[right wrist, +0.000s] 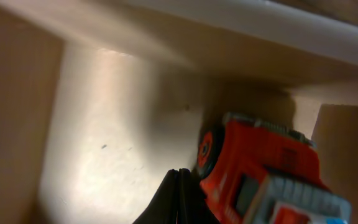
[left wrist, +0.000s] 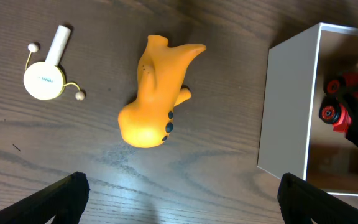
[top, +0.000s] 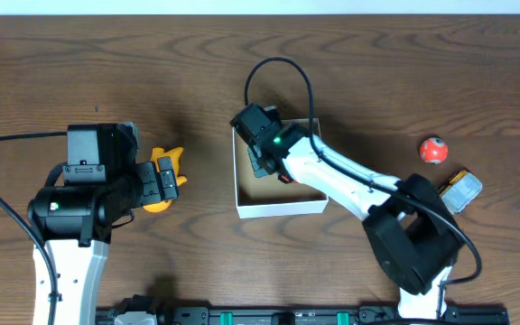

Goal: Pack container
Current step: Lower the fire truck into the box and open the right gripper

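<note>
White-walled square container point(top: 278, 208), brown inside

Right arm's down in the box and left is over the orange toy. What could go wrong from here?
1. The right pincer is shut inside the box, right beside the red truck; lifting out could nudge the truck or drag the light-looking box.
2. The orange toy under the open left pincer is rounded and might slip when squeezed.
3. Bringing it over while the right pincer is in the box risks a collision.
</note>
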